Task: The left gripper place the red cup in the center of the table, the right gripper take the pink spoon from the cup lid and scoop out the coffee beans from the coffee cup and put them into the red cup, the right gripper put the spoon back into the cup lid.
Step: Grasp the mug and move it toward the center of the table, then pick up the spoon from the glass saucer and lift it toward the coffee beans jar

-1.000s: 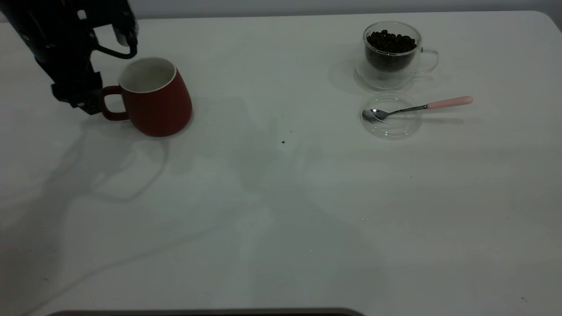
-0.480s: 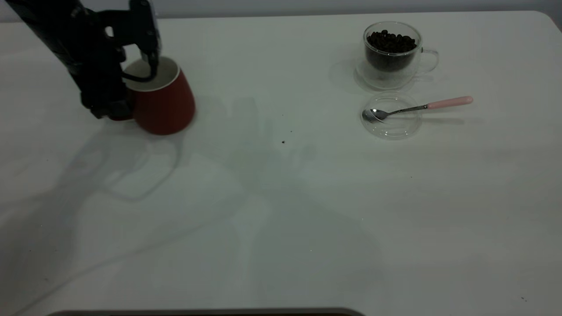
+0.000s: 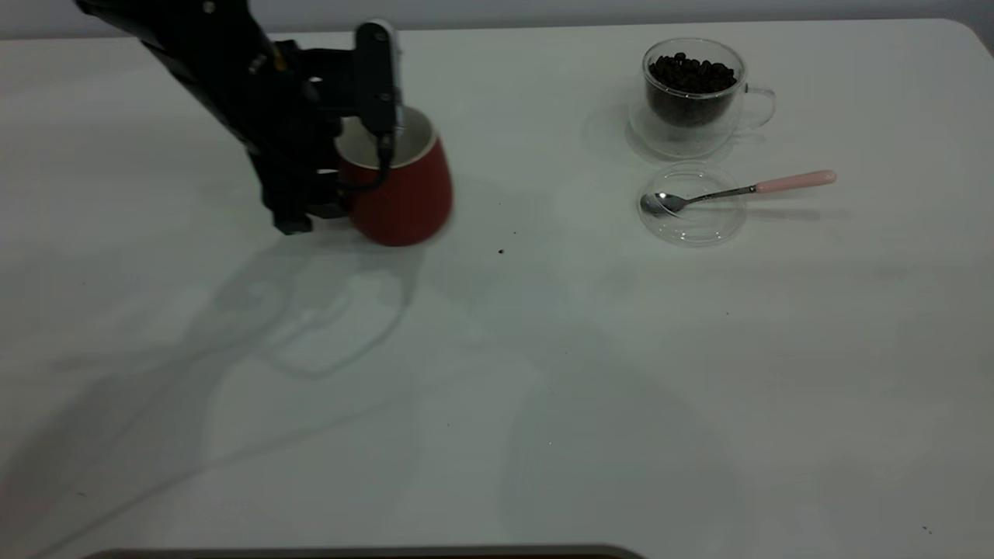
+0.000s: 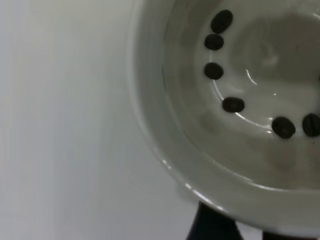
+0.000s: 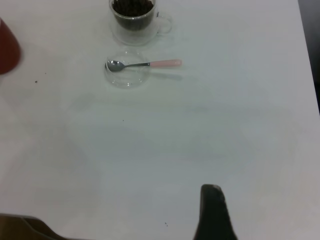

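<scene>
The red cup [image 3: 404,198] stands left of the middle of the table [image 3: 543,373]. My left gripper [image 3: 330,198] is open at its handle side, and the handle itself is hidden behind it. Several coffee beans [image 4: 233,104] lie on the cup's white bottom. At the far right stands the coffee cup [image 3: 691,116], full of coffee beans [image 3: 691,74]. In front of it lies the clear cup lid [image 3: 691,225] with the pink spoon [image 3: 792,182] resting across it, bowl inside. My right gripper [image 5: 212,215] hovers far off over the near table, away from the spoon [image 5: 145,64].
Tiny dark specks [image 3: 501,251] lie on the table between the red cup and the lid. A dark edge [image 3: 365,553] runs along the near side. The table's far edge passes just behind the coffee cup.
My left gripper moved in on the red cup's handle and has pushed the cup rightward towards the table's middle. The coffee cup, lid and spoon have not moved.
</scene>
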Action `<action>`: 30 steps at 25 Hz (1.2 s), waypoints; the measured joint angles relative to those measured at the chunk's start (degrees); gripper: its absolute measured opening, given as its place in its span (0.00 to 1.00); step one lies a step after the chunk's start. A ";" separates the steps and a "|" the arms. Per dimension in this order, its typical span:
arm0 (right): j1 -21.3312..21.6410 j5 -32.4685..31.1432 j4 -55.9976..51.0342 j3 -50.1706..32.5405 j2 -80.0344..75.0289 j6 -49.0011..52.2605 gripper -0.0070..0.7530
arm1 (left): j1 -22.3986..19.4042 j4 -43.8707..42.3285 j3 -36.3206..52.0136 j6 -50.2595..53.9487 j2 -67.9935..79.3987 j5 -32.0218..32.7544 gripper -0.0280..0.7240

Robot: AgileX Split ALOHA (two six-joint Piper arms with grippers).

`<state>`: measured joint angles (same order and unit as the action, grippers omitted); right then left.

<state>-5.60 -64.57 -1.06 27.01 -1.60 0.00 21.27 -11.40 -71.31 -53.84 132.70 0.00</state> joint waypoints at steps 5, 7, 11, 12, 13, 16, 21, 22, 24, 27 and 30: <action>0.00 0.00 0.00 0.00 0.05 0.00 0.75 | 2.23 0.00 -2.16 2.55 0.37 0.00 0.82; 0.00 0.00 0.00 0.00 0.05 0.00 0.75 | 2.51 0.00 -3.38 3.31 0.41 0.93 0.82; 0.00 0.00 0.00 0.00 0.05 0.00 0.75 | 2.36 0.00 -5.37 3.62 -0.22 6.69 0.82; 0.00 0.00 0.00 0.00 0.05 0.00 0.75 | 2.25 0.00 -5.62 3.68 -0.74 8.87 0.82; 0.00 0.00 0.00 0.00 0.05 0.00 0.75 | 2.13 0.00 -5.61 3.75 -1.69 10.83 0.82; 0.00 0.00 0.00 0.00 0.05 0.00 0.75 | 1.88 0.07 -5.61 5.72 -5.94 15.42 0.82; 0.00 0.00 0.00 0.00 0.05 0.00 0.75 | 1.83 0.11 -5.61 19.31 -18.26 22.01 0.82; 0.00 0.00 0.00 0.00 0.05 0.00 0.75 | 1.83 0.11 -5.61 22.81 -21.50 23.48 0.82; 0.00 0.00 0.00 0.00 0.05 0.00 0.75 | 1.83 0.11 -5.61 29.12 -28.05 28.01 0.82; 0.00 0.00 0.00 0.00 0.05 0.00 0.75 | 1.83 0.11 -5.61 38.37 -38.88 38.02 0.82; 0.00 0.00 0.00 0.00 0.05 0.00 0.75 | 1.83 0.11 -5.61 44.82 -49.26 49.52 0.82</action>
<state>-5.60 -64.57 -1.06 27.01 -1.56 0.00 23.11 -11.29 -76.91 -9.03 83.44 49.52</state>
